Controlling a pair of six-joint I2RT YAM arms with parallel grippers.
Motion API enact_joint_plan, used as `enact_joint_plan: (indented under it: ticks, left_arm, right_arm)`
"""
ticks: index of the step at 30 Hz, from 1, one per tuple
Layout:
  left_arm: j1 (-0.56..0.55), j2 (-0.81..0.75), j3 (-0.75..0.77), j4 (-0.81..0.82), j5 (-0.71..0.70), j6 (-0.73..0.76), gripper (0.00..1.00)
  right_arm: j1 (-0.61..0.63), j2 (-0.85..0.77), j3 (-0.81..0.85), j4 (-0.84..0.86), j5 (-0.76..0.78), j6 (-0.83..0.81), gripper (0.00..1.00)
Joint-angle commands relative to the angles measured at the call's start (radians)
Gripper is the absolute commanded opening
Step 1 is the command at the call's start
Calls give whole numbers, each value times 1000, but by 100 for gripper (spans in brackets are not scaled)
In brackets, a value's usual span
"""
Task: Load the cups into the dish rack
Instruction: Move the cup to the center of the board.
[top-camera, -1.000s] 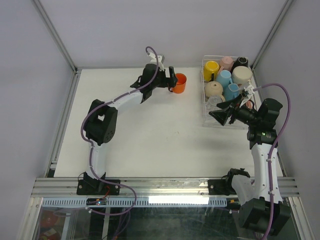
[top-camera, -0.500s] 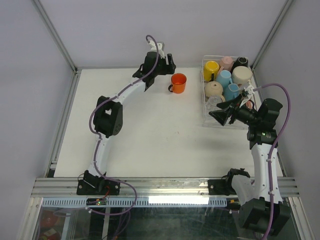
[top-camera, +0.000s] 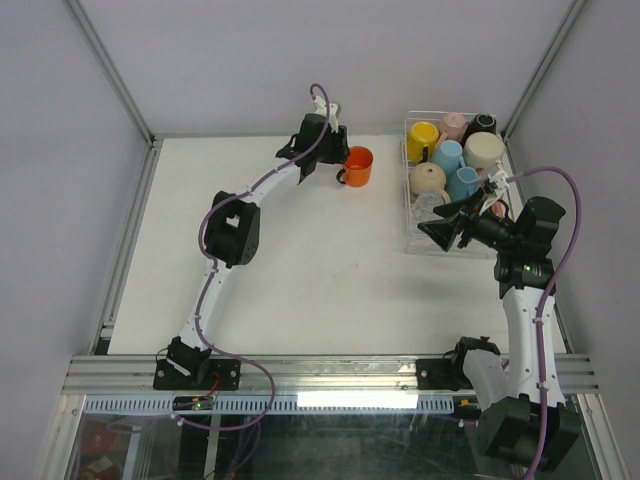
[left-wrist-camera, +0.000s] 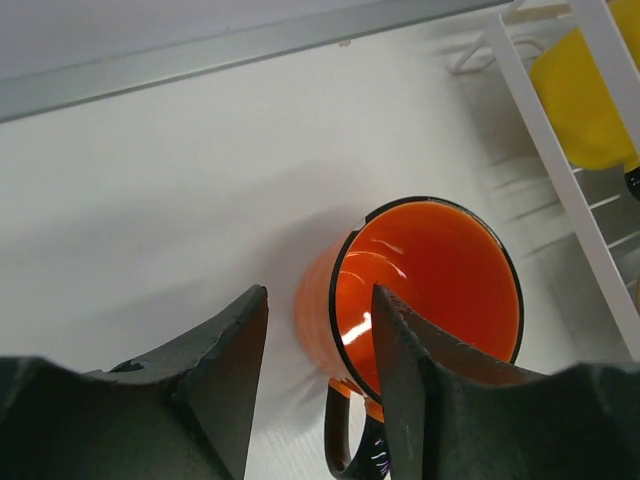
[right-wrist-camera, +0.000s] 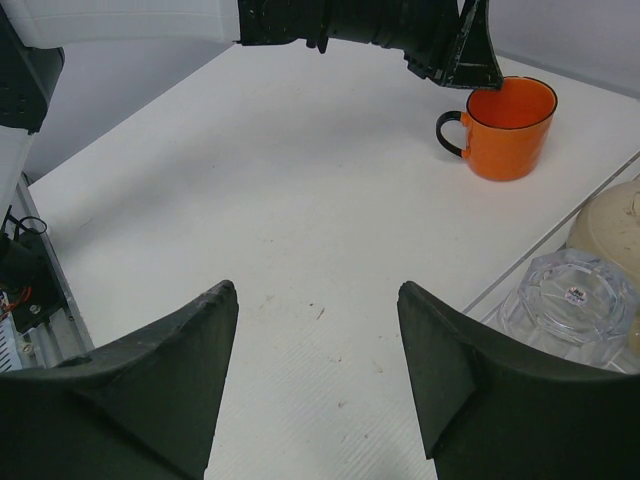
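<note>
Top external first, Ines says: the left gripper (top-camera: 335, 150) is out at twelve o'clock on the table (top-camera: 300, 260), right against the orange mug (top-camera: 358, 165), whose handle points to about eight o'clock. Left wrist shows its jaws half-wide, one finger outside the mug's wall and the other over the inside, near the handle. A gap shows beside the outer finger, so there is no pinch yet.

Ravi replies: so the step is the pick of the only cup seen outside. The dish rack (top-camera: 409, 185) stands near the mug's three o'clock, holding yellow, pink, blue, beige and black cups and a clear tumbler (right-wrist-camera: 565, 300).

Ines asks: and the right gripper (top-camera: 432, 222)?

Ravi replies: it hangs at the rack's six o'clock edge, jaws wide, nothing between them. Next, he judges, the left needs a firm pinch on the wall and a straight lift. Then comes a short carry toward three o'clock into a free spot, keeping off the rack's rim and the other arm.
</note>
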Motion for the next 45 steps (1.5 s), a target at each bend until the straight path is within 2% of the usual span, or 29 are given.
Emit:
enact_joint_plan:
  ticks: [1,7,13,23,31,34,38,45]
  left_arm:
    - [-4,3,57,-4,47,25,41]
    - [-4,19,68,-32,69,31,35]
    - [-4,20,96,-85,59,56,22]
    - [-7,18,96,-133,70,66,24]
    - [-8,-11,87,-179,76,33,4]
    - [-9,-78,23,-182,50,10,0]
    - [-9,-179,-81,-167,21,-1,0]
    - [-35,-385,-299,-155,-47,58,0]
  right_arm:
    - [4,-12,2,49,-2,-7,68]
    - [4,-14,2,49,-1,-6,68]
    - [5,-11,2,49,0,-8,68]
    - [2,-14,0,50,0,-9,68]
    - [-3,-16,0,50,0,-8,68]
    - [-3,-16,0,51,-1,-7,68]
    - [-3,-17,0,50,-3,-7,68]
    - [-8,-17,-2,52,-4,-6,68]
